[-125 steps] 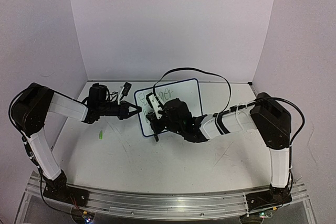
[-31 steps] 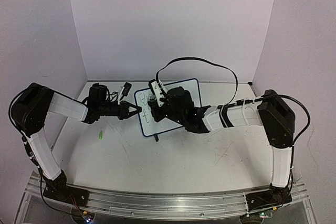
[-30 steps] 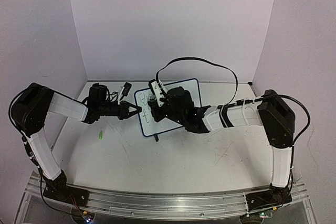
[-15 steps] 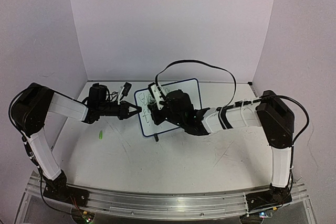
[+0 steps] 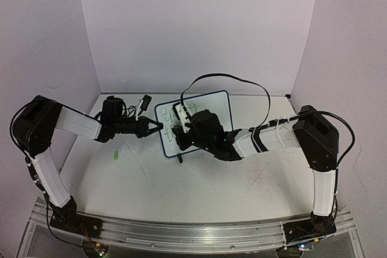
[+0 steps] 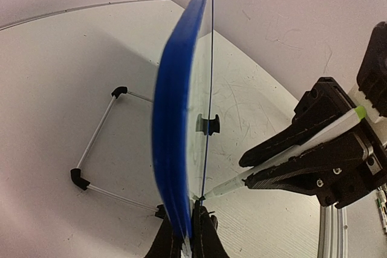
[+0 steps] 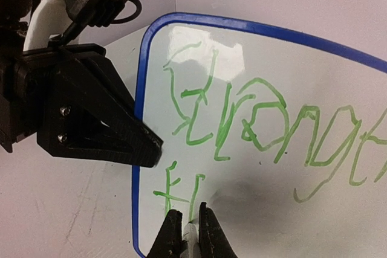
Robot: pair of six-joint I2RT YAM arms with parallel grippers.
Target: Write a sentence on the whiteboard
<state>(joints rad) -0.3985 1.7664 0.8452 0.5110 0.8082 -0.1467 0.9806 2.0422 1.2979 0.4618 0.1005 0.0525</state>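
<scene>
The whiteboard (image 5: 208, 110) stands upright, blue-framed, at the table's middle back. My left gripper (image 5: 159, 126) is shut on its left edge; in the left wrist view the fingers (image 6: 182, 209) pinch the blue edge (image 6: 172, 143). My right gripper (image 5: 179, 139) is shut on a white marker (image 5: 179, 115) with its tip on the board's lower left. In the right wrist view the gripper (image 7: 188, 208) holds the marker (image 7: 190, 235) under the sentence (image 7: 254, 119): a green first line, and a few strokes of a second line (image 7: 181, 188).
A green cap (image 5: 114, 156) lies on the table left of the board. The board's wire stand (image 6: 97, 149) sits behind it and a black clip foot (image 6: 210, 124) in front of it. Purple walls close in the back and both sides.
Over the last second my right gripper has moved with the marker from the board's upper left down to its lower left. The left gripper and the board have not moved.
</scene>
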